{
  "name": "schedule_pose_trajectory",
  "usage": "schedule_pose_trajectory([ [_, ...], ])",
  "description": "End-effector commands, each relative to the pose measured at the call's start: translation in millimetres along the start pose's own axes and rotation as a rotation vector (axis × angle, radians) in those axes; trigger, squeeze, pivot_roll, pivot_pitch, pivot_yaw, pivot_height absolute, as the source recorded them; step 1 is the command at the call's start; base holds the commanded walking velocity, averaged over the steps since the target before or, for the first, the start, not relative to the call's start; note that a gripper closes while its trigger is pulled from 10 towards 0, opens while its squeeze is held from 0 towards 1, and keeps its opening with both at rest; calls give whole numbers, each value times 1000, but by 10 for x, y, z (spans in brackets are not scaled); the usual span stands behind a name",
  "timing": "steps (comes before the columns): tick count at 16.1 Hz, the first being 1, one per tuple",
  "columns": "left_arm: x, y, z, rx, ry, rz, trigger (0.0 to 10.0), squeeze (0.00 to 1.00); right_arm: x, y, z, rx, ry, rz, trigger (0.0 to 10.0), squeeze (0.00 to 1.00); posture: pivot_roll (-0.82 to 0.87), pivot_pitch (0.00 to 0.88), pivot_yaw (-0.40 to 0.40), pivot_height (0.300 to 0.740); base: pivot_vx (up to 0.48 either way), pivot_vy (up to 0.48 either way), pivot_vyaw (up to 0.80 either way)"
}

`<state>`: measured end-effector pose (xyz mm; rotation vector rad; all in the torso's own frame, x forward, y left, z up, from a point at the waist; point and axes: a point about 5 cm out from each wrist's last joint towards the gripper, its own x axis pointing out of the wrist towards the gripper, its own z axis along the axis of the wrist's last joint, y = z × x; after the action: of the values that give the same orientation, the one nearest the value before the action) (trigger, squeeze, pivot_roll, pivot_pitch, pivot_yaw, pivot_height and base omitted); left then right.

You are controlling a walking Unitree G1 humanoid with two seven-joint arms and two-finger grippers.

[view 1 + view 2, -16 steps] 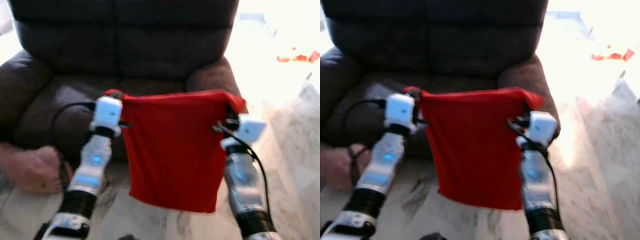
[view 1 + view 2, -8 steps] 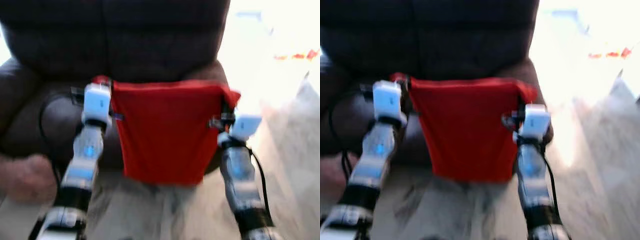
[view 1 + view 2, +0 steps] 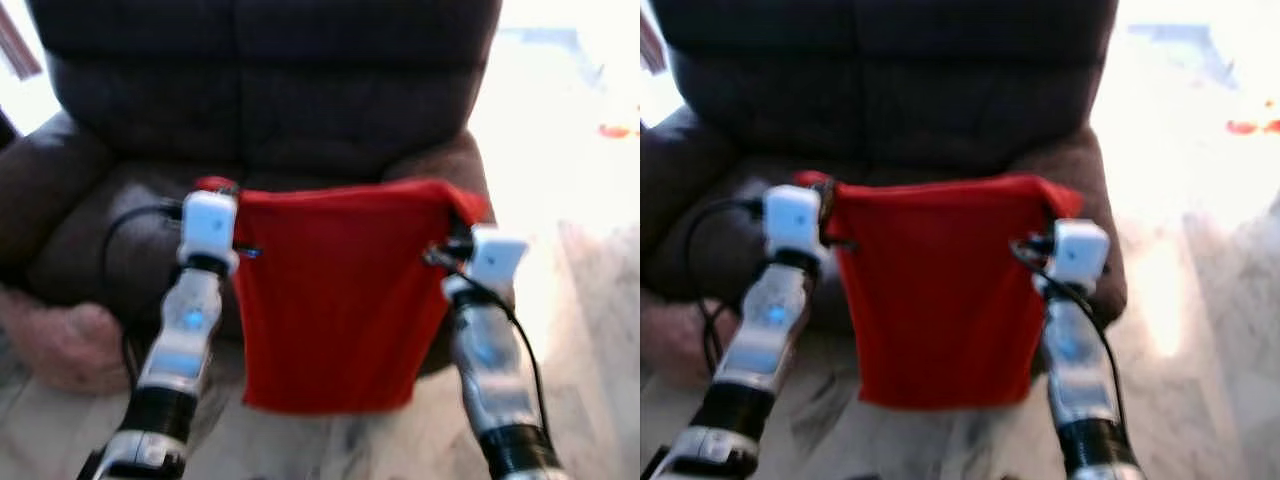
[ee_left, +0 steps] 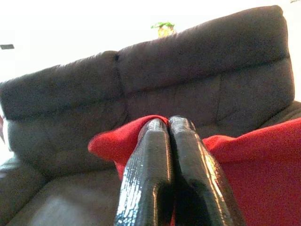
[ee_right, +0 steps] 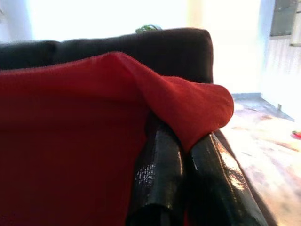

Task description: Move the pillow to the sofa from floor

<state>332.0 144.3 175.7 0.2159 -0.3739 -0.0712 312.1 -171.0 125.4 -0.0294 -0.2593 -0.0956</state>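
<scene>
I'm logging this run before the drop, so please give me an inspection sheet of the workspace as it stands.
Surface: dark brown sofa, seat bare behind the pillow; pale marbled floor in front.
Job's things: red pillow hangs off the floor, held by its two top corners before the seat.
Clutter: pinkish lump on the floor by the sofa's left arm.
Grippers: left gripper shut on one corner; right gripper shut on the other.
Cables: black cable loops at the left wrist; another along the right forearm.
Surroundings: bright glare at right.
</scene>
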Motion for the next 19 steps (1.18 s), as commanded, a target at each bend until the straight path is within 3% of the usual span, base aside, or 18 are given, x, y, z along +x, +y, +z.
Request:
schedule_pose_trajectory([
  [1,77,212,207,18,-94,67,10000,0,94,-31,214,27,-102,-39,10000,0,42,41,14,740,255,0,0],
  [5,152,262,403,25,-159,80,10000,0,112,-16,269,33,-119,-34,10000,0,44,41,13,740,258,0,0],
  [11,389,315,811,64,-287,61,10000,0,420,-49,1079,93,-364,-37,10000,0,41,48,13,740,259,0,0],
  [14,460,348,936,67,-321,68,10000,0,506,-27,1357,89,-433,-7,10000,0,40,44,7,740,259,0,0],
  [19,555,410,1093,96,-368,65,10000,0,592,-39,1586,100,-487,-9,10000,0,41,36,3,740,260,0,0],
])
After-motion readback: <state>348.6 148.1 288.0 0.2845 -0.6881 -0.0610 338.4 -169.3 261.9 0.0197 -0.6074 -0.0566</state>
